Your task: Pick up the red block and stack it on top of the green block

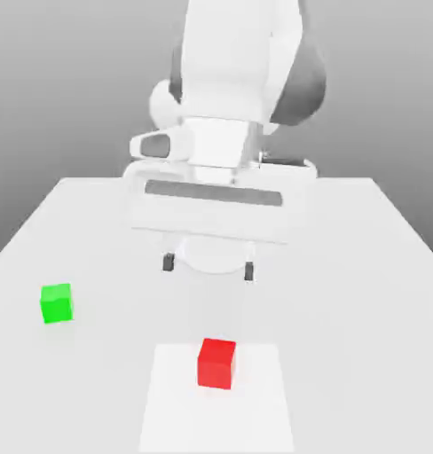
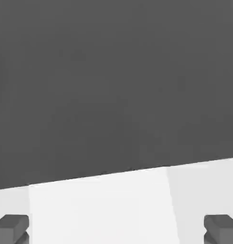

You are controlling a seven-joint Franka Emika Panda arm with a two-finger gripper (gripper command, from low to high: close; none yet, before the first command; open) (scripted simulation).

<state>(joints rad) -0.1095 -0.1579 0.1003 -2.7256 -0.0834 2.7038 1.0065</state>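
A plain white counter (image 1: 362, 266) under grey backdrop: the small matte red block (image 1: 217, 363) sits near, on a paler patch; the matte green block (image 1: 56, 302) lies well left. The gripper (image 1: 208, 267) hangs above, beyond the red block, jaws wide. In the hand view its fingertips (image 2: 11, 226) stand far apart, empty; a descent off-centre would likely nudge the cube.

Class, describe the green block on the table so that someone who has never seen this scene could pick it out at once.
Start at the white table in front of the white robot arm. Look to the exterior view's left: the green block sits alone on bare tabletop. The only other cube, the red block, is the same size but rests on a lighter square patch nearer the viewer.
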